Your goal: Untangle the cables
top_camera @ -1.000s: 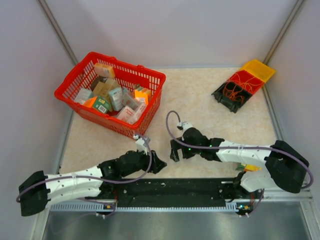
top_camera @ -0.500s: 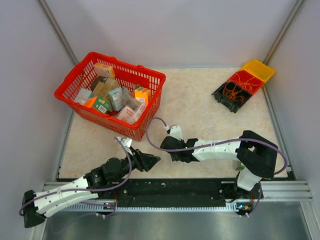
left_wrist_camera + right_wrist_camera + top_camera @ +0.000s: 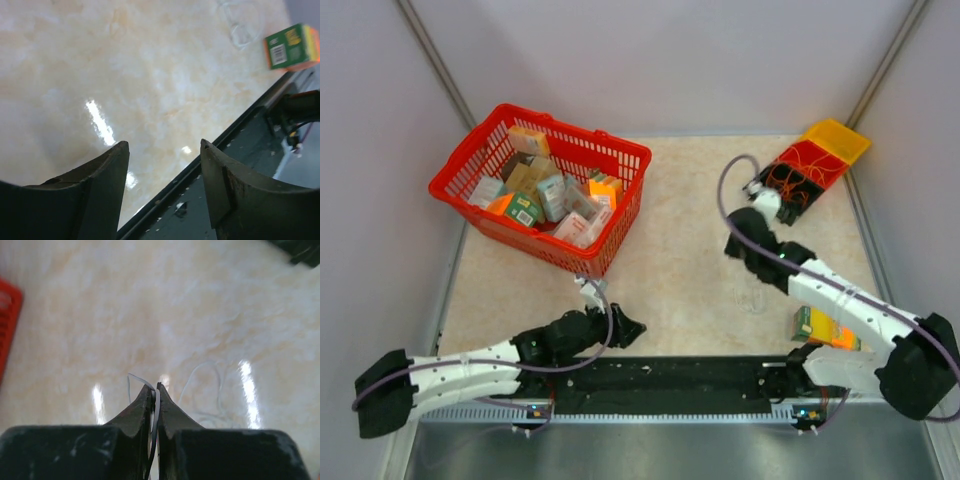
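Swung out toward the tray (image 3: 842, 140), my right pincer (image 3: 155, 387) grips one whitish wire (image 3: 156, 407), carrying it along; orange cables (image 3: 788, 183) lie in that tray; left pincer (image 3: 162, 145) gapes empty; next, release it over the tray.

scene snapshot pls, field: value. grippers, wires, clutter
left gripper: open, empty, low over the near edge of the table
right gripper: shut on white wire
white loops: lying on the table by the right arm; link to the held wire unclear
orange wires: tangled in black bin, far right
red basket: far left, full of small boxes
green box: on the table near the right arm's base
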### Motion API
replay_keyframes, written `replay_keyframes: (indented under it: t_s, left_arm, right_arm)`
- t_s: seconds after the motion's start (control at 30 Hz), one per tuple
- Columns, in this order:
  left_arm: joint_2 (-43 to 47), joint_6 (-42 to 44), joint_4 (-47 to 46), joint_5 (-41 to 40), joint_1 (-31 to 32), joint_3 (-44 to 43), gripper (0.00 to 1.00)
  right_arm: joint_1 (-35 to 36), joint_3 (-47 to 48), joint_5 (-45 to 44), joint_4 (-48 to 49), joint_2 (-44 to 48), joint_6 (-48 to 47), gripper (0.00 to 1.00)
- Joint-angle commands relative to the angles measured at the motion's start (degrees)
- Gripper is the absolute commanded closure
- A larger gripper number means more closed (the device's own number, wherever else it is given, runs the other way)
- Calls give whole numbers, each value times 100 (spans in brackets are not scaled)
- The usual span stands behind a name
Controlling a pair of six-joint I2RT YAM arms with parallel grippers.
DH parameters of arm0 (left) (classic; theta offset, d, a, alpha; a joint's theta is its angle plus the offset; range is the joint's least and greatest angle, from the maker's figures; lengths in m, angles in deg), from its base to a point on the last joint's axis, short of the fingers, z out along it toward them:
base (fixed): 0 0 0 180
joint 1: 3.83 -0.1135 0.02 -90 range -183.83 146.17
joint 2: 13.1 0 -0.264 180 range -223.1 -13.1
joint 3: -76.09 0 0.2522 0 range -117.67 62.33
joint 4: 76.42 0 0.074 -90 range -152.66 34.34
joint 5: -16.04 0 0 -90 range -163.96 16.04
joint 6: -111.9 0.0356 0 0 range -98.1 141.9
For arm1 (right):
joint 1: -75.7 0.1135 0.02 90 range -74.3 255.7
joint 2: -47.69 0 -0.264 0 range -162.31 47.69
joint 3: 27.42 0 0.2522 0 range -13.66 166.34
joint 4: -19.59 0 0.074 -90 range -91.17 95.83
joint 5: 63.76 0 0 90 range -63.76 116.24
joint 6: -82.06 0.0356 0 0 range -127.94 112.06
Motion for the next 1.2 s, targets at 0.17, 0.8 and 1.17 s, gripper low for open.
replay_keyframes:
  t_s: [0.17,0.8,1.17]
  left_arm:
    - [-1694,566,-548,599,-26,-853,39]
    - [-437,795,-487,538,-62,-299,37]
    - [-920,768,-645,660,-132,-449,37]
  right_arm:
    - [-3057,1768,4,1190,-590,-622,100]
    - [-5239,7765,-199,1762,-6155,-1633,100]
    - [-5388,8910,153,1612,-7422,-2460,84]
